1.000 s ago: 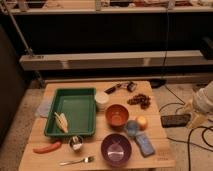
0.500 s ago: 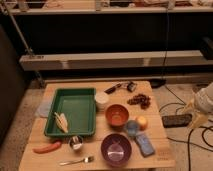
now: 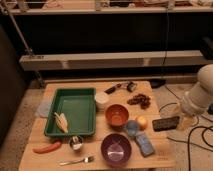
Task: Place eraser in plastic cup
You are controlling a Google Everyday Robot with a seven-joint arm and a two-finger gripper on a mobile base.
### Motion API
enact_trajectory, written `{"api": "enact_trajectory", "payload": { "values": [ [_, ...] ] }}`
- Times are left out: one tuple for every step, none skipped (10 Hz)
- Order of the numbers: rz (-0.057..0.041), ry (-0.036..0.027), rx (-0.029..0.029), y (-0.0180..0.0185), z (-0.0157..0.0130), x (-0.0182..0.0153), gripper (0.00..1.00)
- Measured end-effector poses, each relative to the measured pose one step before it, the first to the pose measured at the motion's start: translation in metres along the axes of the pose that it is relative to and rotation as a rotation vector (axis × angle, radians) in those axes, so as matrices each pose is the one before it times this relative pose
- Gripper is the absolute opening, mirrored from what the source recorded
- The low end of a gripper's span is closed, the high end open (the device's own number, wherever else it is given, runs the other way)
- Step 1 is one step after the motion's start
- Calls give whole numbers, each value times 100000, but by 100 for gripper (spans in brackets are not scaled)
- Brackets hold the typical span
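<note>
**Position.** I am finding the pincer [image 3: 182,123] just off the surface's [image 3: 161,156] right edge, about midway along it. It is reading as clamped shut, and I am judging it to be gripping the eraser [image 3: 165,123] by its right end. The eraser is lying level across the right edge, with its left end over the surface. The cup [image 3: 131,128] is standing near that left end, a little inboard.

**Risks I am flagging:**
- The cup is looking small against the eraser's length. A flat release is likely to leave the eraser bridging the rim, or to tip the cup over.
- A yellow ball [image 3: 142,121] is sitting just beside the cup, between it and the eraser. A low approach is liable to knock it away.
- A blue block [image 3: 145,145], an orange bowl [image 3: 117,115] and a purple bowl [image 3: 116,149] are crowding the cup, so a drifting drop could land in the wrong vessel.
- With an end grip, the eraser could pivot while I am tilting it.
</note>
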Motion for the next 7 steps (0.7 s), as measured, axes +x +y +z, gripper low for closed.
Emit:
{"api": "enact_trajectory", "payload": {
  "values": [
    [-737,714,-496,-294,1112,-1324,0],
    [88,546,-453,-132,427,-278,0],
    [113,314,-318,-333,419,-371,0],
    [-188,283,-254,-571,316,-567,0],
    [371,350,-69,-348,187,-190,0],
    [1098,919,-320,-379,279,0,0],
    [1213,927,-408,-655,400,-322,0]
  ]
}}
